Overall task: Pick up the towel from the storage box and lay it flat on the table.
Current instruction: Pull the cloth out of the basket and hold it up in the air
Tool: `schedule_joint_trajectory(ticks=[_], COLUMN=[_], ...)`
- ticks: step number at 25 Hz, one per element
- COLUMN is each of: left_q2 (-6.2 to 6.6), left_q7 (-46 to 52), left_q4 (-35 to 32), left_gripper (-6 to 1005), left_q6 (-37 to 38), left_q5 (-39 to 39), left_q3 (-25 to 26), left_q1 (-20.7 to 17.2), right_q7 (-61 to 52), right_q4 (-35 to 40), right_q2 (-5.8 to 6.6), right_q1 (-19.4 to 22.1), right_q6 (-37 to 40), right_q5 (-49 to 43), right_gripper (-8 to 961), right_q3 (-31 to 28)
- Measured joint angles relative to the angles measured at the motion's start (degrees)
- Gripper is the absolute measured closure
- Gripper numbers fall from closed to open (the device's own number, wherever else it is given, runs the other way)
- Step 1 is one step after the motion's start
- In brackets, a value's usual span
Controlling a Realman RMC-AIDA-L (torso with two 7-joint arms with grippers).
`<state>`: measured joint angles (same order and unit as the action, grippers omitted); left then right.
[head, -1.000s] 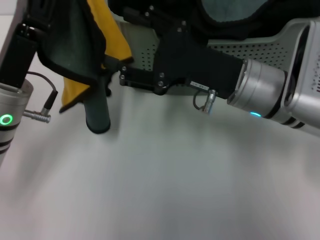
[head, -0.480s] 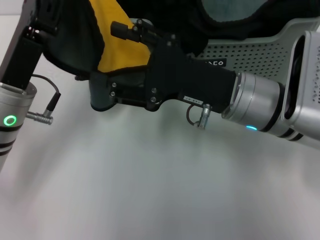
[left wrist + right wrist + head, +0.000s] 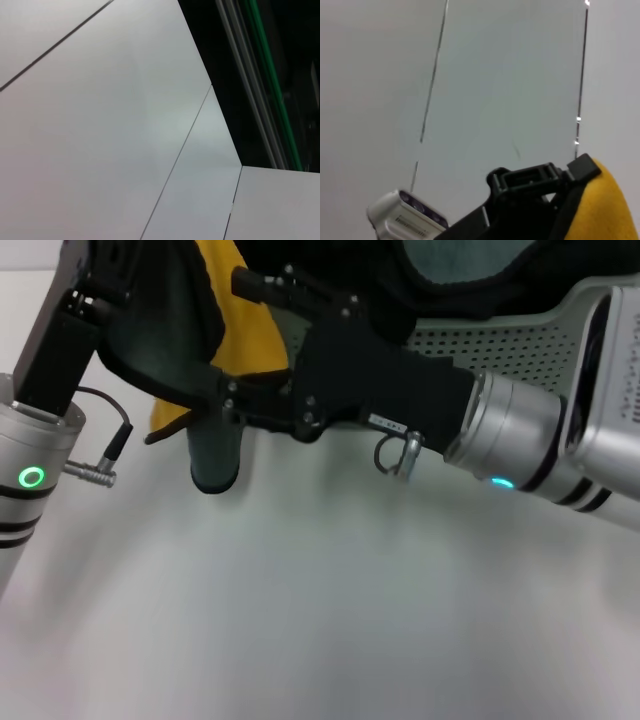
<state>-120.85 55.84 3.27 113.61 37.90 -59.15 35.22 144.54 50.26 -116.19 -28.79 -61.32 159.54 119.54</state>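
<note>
The towel (image 3: 165, 335), dark grey-green with a yellow underside (image 3: 607, 205), hangs in the air at the upper left of the head view. It hangs from my left gripper (image 3: 108, 265), whose fingertips are covered by the cloth. My right gripper (image 3: 236, 370) reaches in from the right and stands open around the towel's yellow hanging edge. One dark green end of the towel hangs down toward the white table (image 3: 320, 620). The sage-green storage box (image 3: 480, 340) stands behind the right arm.
A teal-grey cloth with a black border (image 3: 450, 265) lies in the box at the top. The right forearm (image 3: 520, 430) crosses in front of the box. The left forearm (image 3: 30, 470) rises along the left edge. The left wrist view shows only wall panels.
The towel's green end moved up, then back down, my right gripper staying at the towel's yellow edge. The left arm and towel drifted slightly right.
</note>
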Motion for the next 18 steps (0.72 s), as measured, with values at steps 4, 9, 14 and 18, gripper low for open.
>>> schedule_joint_trajectory(ticks=[4,9,14,18], left_q2=[0.00,0.00,0.00,0.00], left_q7=[0.0,0.0,0.0,-0.1], left_q4=[0.6,0.7,0.4,0.3], left_gripper=[977,976,976,975], left_q6=[0.0,0.0,-0.1,-0.1], left_q5=[0.1,0.0,-0.5,-0.6], left_q3=[0.0,0.3,0.5,0.5], left_q1=[0.5,0.4,0.1,0.1], right_q7=[-0.8,-4.7,-4.8,-4.7], right_q4=[1.3,0.8,2.3,3.0], right_q2=[0.00,0.00,0.00,0.01], right_q1=[0.4,1.3,5.3,6.8], right_q6=[4.4,5.8,5.3,5.2], right_q5=[0.1,0.1,0.1,0.0], right_gripper=[164,166,167,168], right_q3=[-0.7,-2.2,-2.9,-3.6])
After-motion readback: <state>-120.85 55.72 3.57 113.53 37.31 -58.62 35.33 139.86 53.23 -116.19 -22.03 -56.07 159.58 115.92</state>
